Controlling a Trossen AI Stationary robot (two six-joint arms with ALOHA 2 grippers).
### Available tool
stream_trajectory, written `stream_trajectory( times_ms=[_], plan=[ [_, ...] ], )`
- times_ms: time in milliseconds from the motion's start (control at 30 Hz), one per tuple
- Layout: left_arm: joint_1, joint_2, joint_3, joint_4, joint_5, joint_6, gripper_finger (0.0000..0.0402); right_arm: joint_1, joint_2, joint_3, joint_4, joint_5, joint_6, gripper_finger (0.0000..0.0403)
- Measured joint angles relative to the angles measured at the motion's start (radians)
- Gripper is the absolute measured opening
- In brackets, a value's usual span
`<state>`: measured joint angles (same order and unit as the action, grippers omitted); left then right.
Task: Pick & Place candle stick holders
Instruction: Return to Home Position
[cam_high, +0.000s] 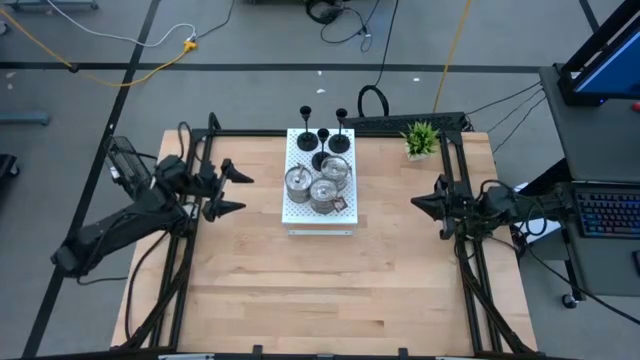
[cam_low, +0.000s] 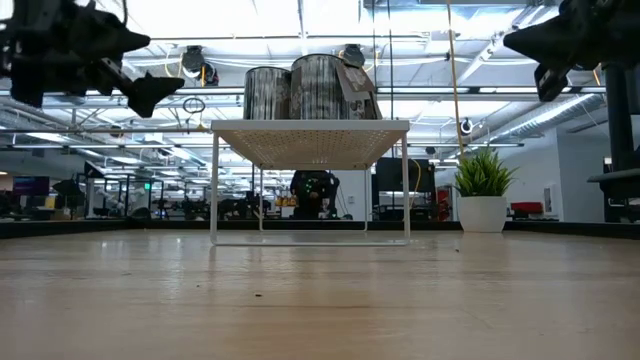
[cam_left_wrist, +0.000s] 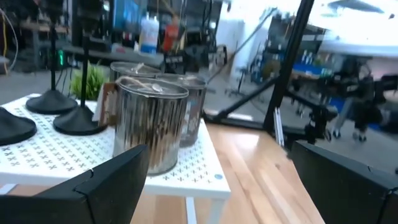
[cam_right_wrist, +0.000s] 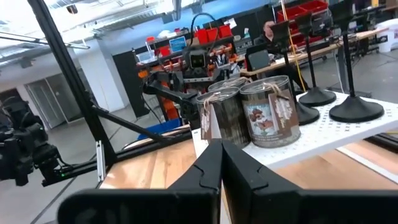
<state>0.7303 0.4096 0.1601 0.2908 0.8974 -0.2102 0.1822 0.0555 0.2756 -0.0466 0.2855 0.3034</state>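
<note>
Fingers spread wide on left gripper, pinched shut, empty, on right gripper. Could clip white board and topple crowded candle stick holders if swung low.

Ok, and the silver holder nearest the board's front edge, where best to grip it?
The front silver holder: grip across its round side wall, coming from the white board's open front edge. It stands upright and squat, and the other two silver holders crowd it behind, so that side is probably freest.
</note>
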Motion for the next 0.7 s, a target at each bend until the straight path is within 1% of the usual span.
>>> stream_trajectory(
  times_ms=[100,233,300,367,567,700],
  plan=[
    [0.013,-0.006,-0.070,0.156,-0.001,-0.076,0.0399,0.000,-0.003,-0.013,0.026,0.002,-0.004,0.0000],
    [0.031,-0.006,-0.128,0.236,-0.004,-0.117,0.0399,0.000,-0.002,-0.094,0.096,0.001,0.009,0.0000],
    [0.035,-0.006,-0.139,0.240,-0.004,-0.117,0.0399,0.000,-0.003,-0.133,0.157,0.001,0.008,0.0000],
    [0.035,-0.006,-0.147,0.234,-0.003,-0.111,0.0399,0.000,-0.008,-0.159,0.182,0.000,0.004,0.0000],
    [0.033,-0.004,-0.146,0.224,0.019,-0.069,0.0399,0.000,-0.049,-0.174,0.150,0.001,-0.018,0.0000],
    [0.031,-0.004,-0.146,0.227,0.027,-0.087,0.0399,0.000,-0.053,-0.175,0.133,0.001,-0.024,0.0000]
  ],
)
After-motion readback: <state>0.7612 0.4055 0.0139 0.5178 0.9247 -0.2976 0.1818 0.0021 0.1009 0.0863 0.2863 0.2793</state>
